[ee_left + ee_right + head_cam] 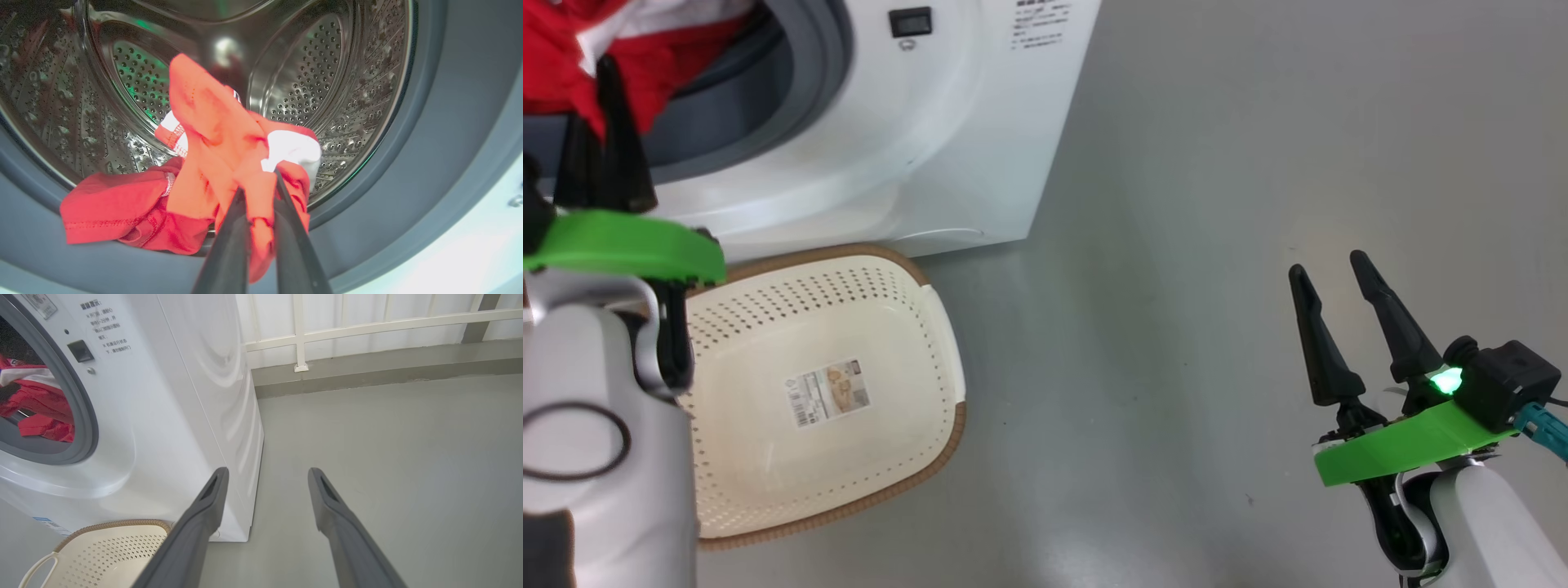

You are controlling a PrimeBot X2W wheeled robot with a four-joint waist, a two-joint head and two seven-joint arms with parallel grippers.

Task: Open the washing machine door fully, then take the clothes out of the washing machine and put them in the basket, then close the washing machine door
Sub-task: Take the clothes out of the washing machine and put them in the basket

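The white washing machine stands open, and its door is out of view. My left gripper reaches to the mouth of the steel drum and is shut on a fold of the red and white clothes. The rest of the fabric drapes over the grey gasket. In the head view the left gripper rises against the red clothes at the top left. The cream basket sits on the floor below the opening, holding only its paper label. My right gripper hangs open over bare floor, far right.
Grey floor spreads to the right of the machine. In the right wrist view, the open right gripper points past the machine's corner toward a white railing and a low kerb. The basket sits at the lower left.
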